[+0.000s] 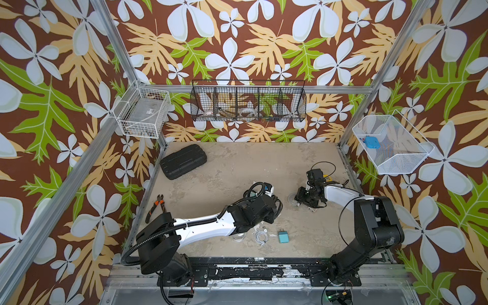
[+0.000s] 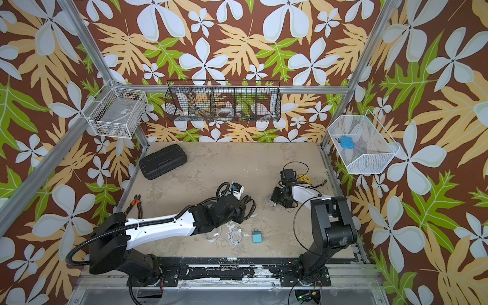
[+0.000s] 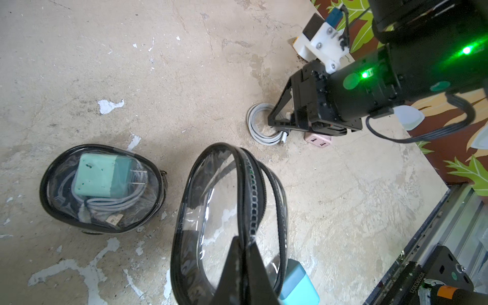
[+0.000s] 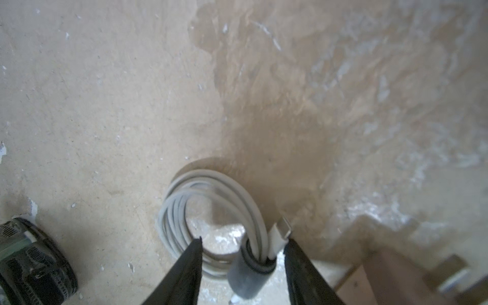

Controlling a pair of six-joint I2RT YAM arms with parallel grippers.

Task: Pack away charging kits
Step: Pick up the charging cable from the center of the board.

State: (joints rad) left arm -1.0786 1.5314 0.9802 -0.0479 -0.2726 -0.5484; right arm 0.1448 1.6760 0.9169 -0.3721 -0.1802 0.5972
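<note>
The step in hand is judged to be the pick-up of a loose cable [image 4: 177,211] for a second kit. The right gripper [image 4: 244,241] is lowered over one side of the coil with its jaws about half apart, one tip inside the loop and the other outside by the connector; nothing is gripped yet. The cable lies flat on the table [image 4: 105,105], white, wound in a tight ring and gathered by a dark band, with the pink plug [image 3: 318,139] just beside it. The left gripper [image 3: 244,241] is closed on the rim of an empty pouch [image 3: 211,200], which is held on edge with its zip undone. The next move is judged to call for a closure on the strands near the band, so that the coil is lifted whole and carried to that pouch. One packed pouch [image 3: 44,192], clear with a black rim, is noted nearby with a mint plug [image 3: 97,174] inside. A teal plug [image 1: 283,235] lies loose near the table's front.
</note>
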